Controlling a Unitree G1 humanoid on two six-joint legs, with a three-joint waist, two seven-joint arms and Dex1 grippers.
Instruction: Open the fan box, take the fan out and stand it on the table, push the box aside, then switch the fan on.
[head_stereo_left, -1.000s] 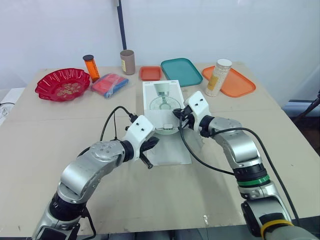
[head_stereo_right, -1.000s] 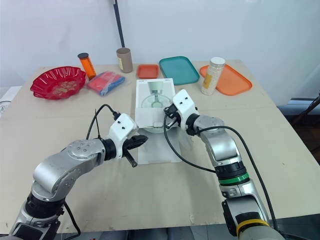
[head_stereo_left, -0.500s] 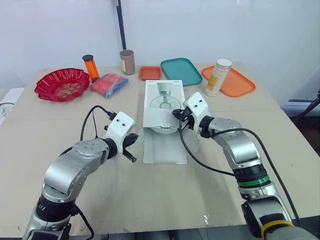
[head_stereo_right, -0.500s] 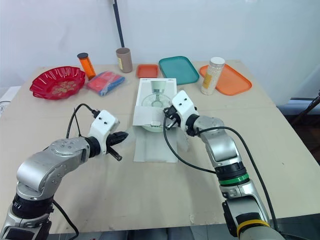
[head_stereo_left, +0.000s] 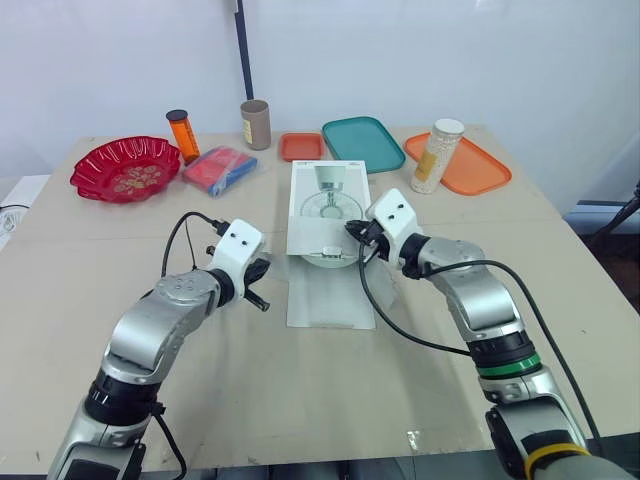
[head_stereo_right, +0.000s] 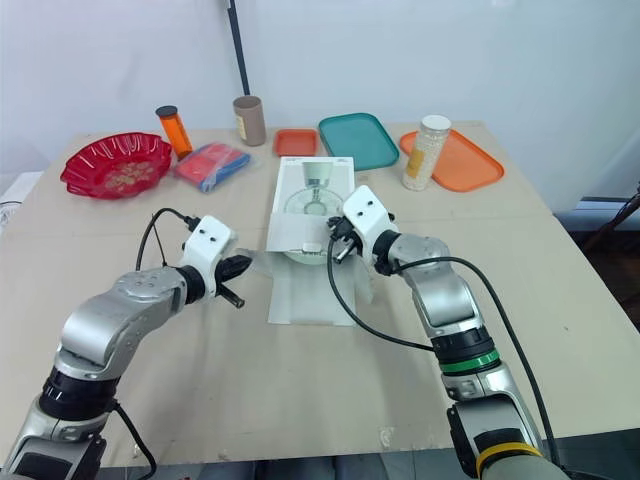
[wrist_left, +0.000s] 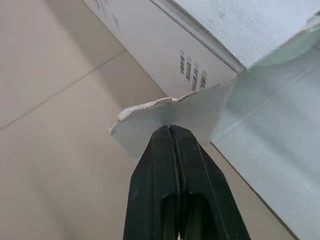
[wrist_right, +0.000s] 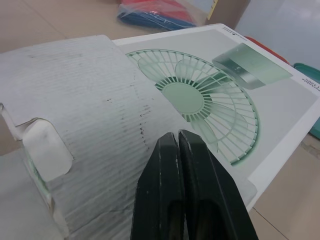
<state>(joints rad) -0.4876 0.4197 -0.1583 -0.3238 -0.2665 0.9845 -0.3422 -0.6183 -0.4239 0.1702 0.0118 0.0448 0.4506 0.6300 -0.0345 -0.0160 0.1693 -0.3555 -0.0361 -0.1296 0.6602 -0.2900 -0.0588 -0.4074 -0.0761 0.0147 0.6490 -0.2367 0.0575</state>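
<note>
Beige tabletop under a white wall: we start at the far left, where a red bowl (head_stereo_left: 125, 168), an orange bottle (head_stereo_left: 183, 135), a blue-and-red packet (head_stereo_left: 219, 168) and a brown tube (head_stereo_left: 255, 124) sit well back from the work.

Our left arm reaches forward with the elbow bent. The left gripper (wrist_left: 171, 129) has its two fingers pressed together, with nothing between them. In the left wrist view their tip sits right at the torn edge of the side flap (wrist_left: 200, 107). Whether it touches the card we cannot tell. We judge it is parked there to keep that flap folded outward, away from the opening.

The fan box (head_stereo_left: 325, 190) lies flat in the middle of the table (head_stereo_left: 300, 400), printed face up. Its long front flap (head_stereo_left: 330, 295) is spread on the tabletop towards us. The box is open at this end, but nothing stands on the table, so we take the fan to be inside. A pale green curve shows at the mouth. It may be the fan, though we cannot say.

Our right arm comes in from the right, forearm angled towards the box. The right gripper (wrist_right: 177, 136) also has its fingers together and empty, poised over the raised top flap (wrist_right: 85, 100) at the box's near end. We judge this a spot for keeping the opened flap folded back.

Further right stand a small orange tray (head_stereo_left: 300, 146), a teal tray (head_stereo_left: 362, 142) and a white bottle (head_stereo_left: 438, 155) in front of a large orange tray (head_stereo_left: 480, 170).
</note>
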